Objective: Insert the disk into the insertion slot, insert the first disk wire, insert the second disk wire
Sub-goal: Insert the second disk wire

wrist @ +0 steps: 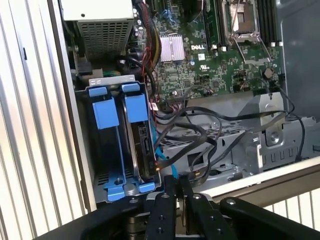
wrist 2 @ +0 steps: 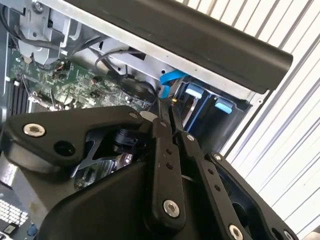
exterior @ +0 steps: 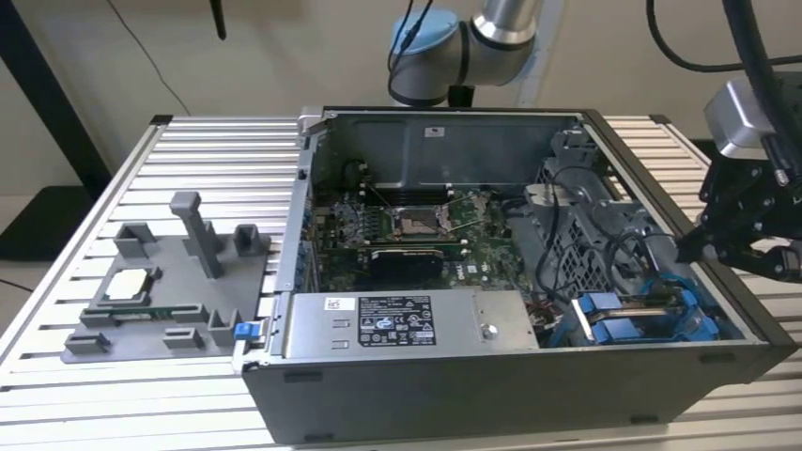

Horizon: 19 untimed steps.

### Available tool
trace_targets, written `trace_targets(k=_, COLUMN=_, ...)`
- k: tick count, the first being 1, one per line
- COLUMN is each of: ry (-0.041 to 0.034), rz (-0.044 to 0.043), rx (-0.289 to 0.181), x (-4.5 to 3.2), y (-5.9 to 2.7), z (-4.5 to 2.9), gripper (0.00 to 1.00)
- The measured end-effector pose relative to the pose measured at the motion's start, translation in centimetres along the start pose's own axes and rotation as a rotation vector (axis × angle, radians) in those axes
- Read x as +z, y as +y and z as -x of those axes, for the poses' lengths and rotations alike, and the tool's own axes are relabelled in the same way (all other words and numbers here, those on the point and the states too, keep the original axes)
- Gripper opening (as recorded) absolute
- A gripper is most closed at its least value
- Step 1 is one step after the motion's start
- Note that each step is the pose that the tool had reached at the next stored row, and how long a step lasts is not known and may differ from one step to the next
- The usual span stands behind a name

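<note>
The disk (wrist: 142,150) sits edge-on in the insertion slot (wrist: 116,188), a bay with bright blue rails and tabs, next to a second blue carrier (wrist: 106,114). In the exterior view the bay (exterior: 633,324) lies at the case's front right corner. My gripper (wrist: 176,181) hovers just past the bay's end, over the case's right wall (exterior: 686,249). Its fingers (wrist 2: 161,131) are pressed together. A thin blue wire (wrist: 161,152) runs from beside the disk up to the fingertips, and in the second wrist view the blue wire (wrist 2: 172,77) also ends at the tips.
A tangle of black cables (wrist: 210,132) crosses the metal cage beside the bay. The motherboard (exterior: 414,225) fills the case's middle. A long grey box with a white sticker (exterior: 401,324) lies along the front. A grey fixture (exterior: 176,282) holding a small chip (exterior: 130,285) stands at the exterior view's left.
</note>
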State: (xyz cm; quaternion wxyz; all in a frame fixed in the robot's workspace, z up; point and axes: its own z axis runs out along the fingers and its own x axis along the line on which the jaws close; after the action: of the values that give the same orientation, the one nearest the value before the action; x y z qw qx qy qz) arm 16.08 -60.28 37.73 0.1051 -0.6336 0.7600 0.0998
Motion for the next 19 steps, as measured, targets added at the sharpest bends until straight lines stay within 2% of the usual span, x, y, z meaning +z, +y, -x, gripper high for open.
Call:
trace_targets(k=8, ry=-0.0029, rz=-0.0158, rx=0.002, x=-0.33, y=2.03, z=0.25, gripper=0.00)
trace_targets(k=13, ry=-0.0042, rz=-0.0176, rx=0.002, x=-0.43, y=4.03, z=0.06, gripper=0.00)
trace_targets(k=19, ry=-0.0056, rz=-0.0189, rx=0.002, x=-0.51, y=6.51, z=-0.58, gripper=0.00)
